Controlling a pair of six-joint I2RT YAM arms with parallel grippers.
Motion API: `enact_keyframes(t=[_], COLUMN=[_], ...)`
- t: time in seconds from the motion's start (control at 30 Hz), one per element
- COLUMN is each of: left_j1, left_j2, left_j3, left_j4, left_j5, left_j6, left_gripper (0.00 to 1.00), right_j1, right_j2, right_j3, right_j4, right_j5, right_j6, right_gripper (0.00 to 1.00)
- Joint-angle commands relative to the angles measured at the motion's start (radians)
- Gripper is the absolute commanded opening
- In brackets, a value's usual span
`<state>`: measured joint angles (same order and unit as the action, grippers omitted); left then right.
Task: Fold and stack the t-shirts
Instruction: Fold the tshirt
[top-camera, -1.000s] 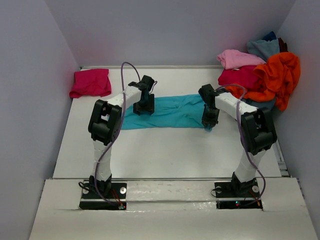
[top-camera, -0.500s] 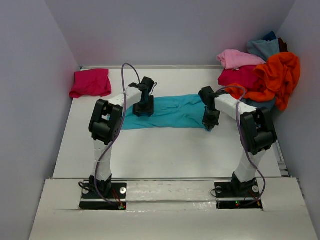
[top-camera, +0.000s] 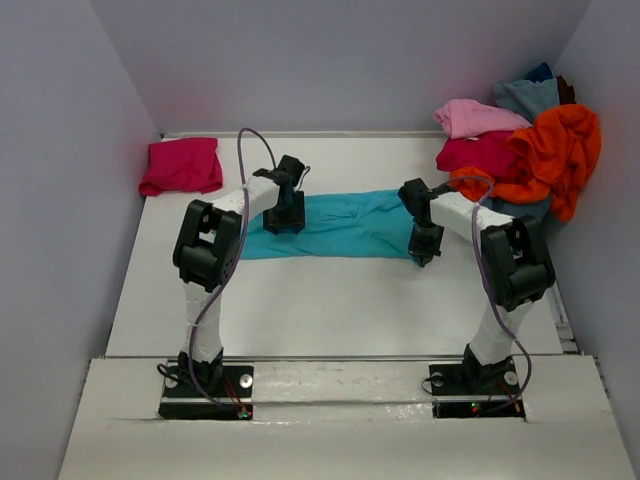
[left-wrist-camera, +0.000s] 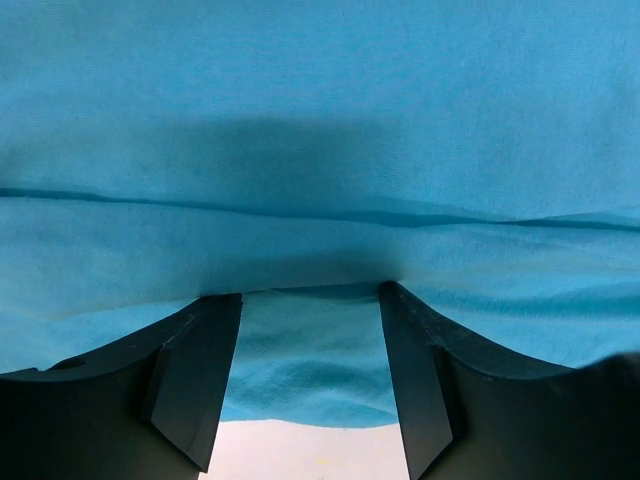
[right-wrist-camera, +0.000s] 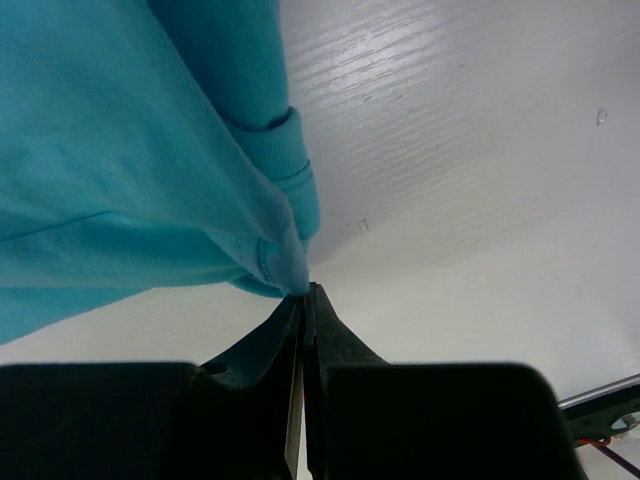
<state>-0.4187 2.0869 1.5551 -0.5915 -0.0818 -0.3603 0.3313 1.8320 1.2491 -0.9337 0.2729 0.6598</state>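
Right wrist: right tool (right-wrist-camera: 303, 297) pinches turquoise t-shirt (right-wrist-camera: 120, 150) edge, table (right-wrist-camera: 470, 180) beyond.

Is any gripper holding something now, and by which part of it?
The right gripper is shut on the turquoise t-shirt, pinching a hemmed corner at its right near end. The left gripper is open over the cloth, not gripping it.

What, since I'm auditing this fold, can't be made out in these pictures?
- Left wrist view: the turquoise t-shirt fills the frame beyond the left gripper; its outline is cut off.
- Right wrist view: how much cloth the right gripper pinches, hidden between its fingers.
- Top view: the lower shirts in the pile, covered by the orange t-shirt.
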Motion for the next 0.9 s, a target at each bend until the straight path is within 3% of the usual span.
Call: enact_keyframes(t=[0.0, 0.6, 0.87], left_j1=[0.040, 0.100, 0.118], left_j2=[-0.017, -0.045, -0.045], left_j3=[-0.055, -0.092, -0.087], left_j4=[-0.037, -0.034, -0.039], left_j5=[-0.012, -0.022, -0.024], left_j6=[-0.016, -0.012, -0.005], left_gripper=[0.70, 0.70, 0.70], right_j1=[-0.027, -0.097, -0.127], right_j2=[-0.056, -0.056, -0.024], right_j3=[-0.014, -0.016, 0.085], right_j4=[-0.007, 0.009, -0.010], right_j5=[0.051, 0.065, 0.075], right_j6=[0.017, -0.019, -0.049], right_gripper=[0.07, 0.07, 0.07])
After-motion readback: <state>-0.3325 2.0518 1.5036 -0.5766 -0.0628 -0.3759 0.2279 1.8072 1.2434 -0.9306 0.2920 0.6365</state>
